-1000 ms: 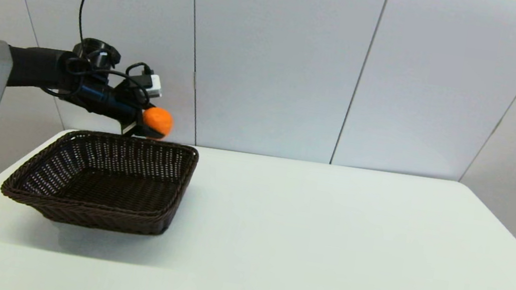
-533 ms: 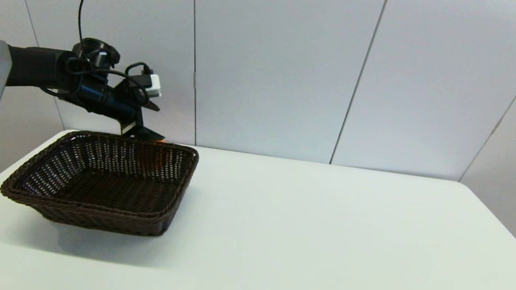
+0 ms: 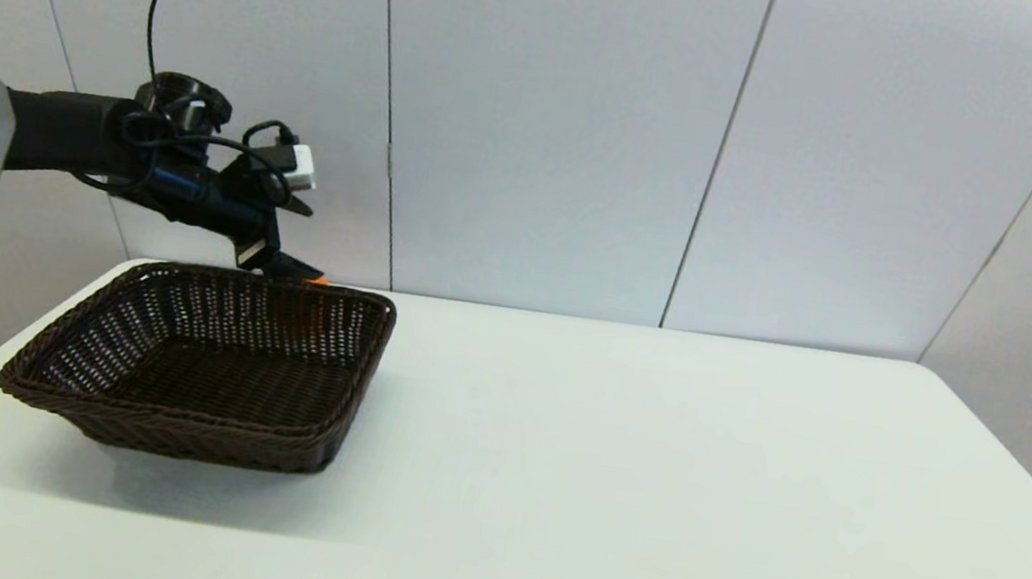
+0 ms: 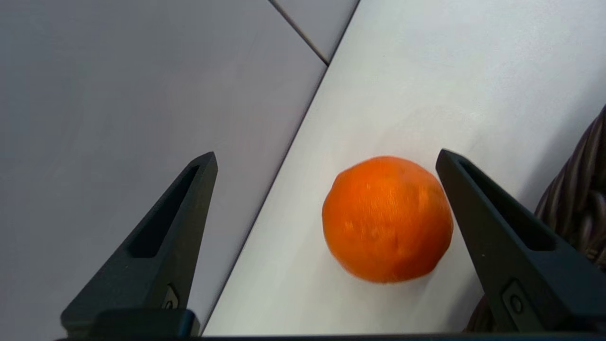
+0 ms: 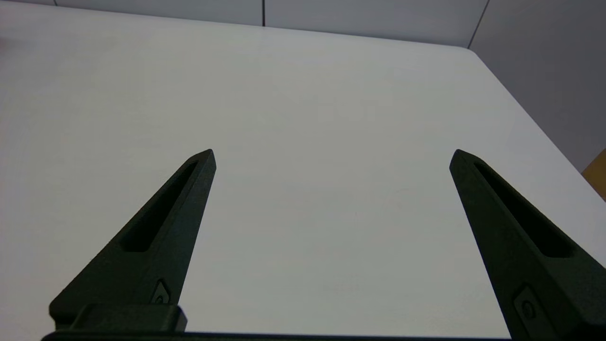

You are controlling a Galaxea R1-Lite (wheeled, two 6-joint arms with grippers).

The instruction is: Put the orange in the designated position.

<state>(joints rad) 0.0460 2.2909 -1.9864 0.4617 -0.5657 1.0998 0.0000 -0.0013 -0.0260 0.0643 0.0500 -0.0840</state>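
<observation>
A white tabletop [image 3: 652, 470] was observed before a wall of pale panels [image 3: 551, 113], the largest surfaces in view. A dark wicker basket [image 3: 183, 430] was found standing on the left part of the tabletop, its woven walls flaring outward; nothing could be made out inside it from the head view. The left arm [image 3: 63, 133] was seen extended from the left edge, held above and behind the basket's far rim, with black cables looped around its wrist. The left pincer [image 3: 286, 237] was positioned just behind the far rim of the basket, near the wall. In the left wrist view the left pincer [image 4: 326, 158] was recorded with its fingers spread wide apart and nothing gripped between them. The orange [image 4: 387, 219] was noted lying on the white tabletop behind the basket, between the basket's far wall and the panelled wall, beneath the gap of the spread fingers and free of both. In the head view only a sliver of the orange [image 3: 315, 280] was visible over the far rim of the basket. The right pincer [image 5: 331, 154] was seen only in its own wrist view, held over bare tabletop with its fingers wide apart and nothing held
</observation>
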